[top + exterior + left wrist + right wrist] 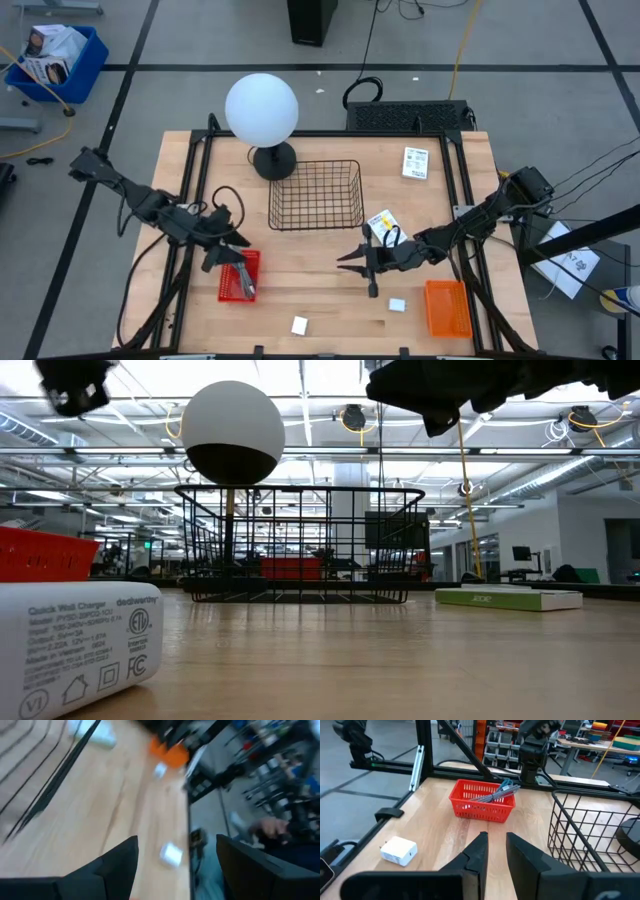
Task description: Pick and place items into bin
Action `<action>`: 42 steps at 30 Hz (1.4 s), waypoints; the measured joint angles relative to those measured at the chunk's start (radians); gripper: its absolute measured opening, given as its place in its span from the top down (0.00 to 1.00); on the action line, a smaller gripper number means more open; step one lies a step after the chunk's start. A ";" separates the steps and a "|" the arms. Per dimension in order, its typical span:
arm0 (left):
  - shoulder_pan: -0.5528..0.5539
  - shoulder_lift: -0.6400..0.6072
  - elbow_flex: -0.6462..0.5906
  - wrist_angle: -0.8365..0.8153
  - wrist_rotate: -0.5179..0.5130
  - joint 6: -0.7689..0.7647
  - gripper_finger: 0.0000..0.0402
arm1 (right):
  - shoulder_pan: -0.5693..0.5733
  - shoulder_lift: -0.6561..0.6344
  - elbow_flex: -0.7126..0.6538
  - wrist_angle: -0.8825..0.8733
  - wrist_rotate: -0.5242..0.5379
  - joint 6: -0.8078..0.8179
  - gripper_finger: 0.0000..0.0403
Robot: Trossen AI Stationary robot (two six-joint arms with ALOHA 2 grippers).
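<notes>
While the left gripper [236, 243] hangs spread over the red tray [239, 275] at seven o'clock, the right gripper [350, 258] sits nearly closed, empty. White blocks [299, 325] lie at six o'clock. Best move, I judge: open wide, descend squarely, then carry to wire basket [316, 195].

Bright, even overhead light (ceiling strips glare at table height); left wrist view motion-blurred

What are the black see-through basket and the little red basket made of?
The black wire basket looks like thin metal rods with a dark, slightly glossy coating: you can see straight through its open grid. The small red basket looks like moulded plastic, judging by its bright even colour and fine lattice walls, though that's only a guess.
</notes>
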 joint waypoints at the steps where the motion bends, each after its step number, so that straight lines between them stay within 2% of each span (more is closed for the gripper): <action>1: 0.000 0.019 0.000 0.059 -0.006 0.050 0.32 | 0.000 0.000 0.000 0.004 0.000 0.005 0.84; 5: 0.000 0.114 0.000 0.201 -0.012 0.204 0.32 | 0.000 0.000 0.000 0.027 0.000 0.013 0.84; 16: 0.000 0.449 0.000 0.394 -0.020 0.448 0.32 | 0.000 0.000 0.000 0.004 0.002 0.018 0.79; 20: -0.018 0.585 0.000 0.489 0.009 0.535 0.32 | 0.000 0.000 0.000 -0.014 0.026 0.018 0.79; 25: -0.056 0.709 0.000 0.633 -0.010 0.557 0.32 | -0.002 0.000 0.000 -0.032 0.109 0.017 0.77; 30: -0.072 0.782 0.000 0.758 -0.027 0.564 0.32 | -0.002 0.000 0.000 -0.045 0.110 0.017 0.75; 37: -0.090 0.868 0.000 0.758 -0.004 0.493 0.32 | -0.004 0.000 0.000 -0.100 0.111 0.040 0.73; 42: -0.126 0.952 0.044 0.761 -0.035 0.481 0.32 | -0.022 0.000 0.000 -0.102 0.111 0.044 0.72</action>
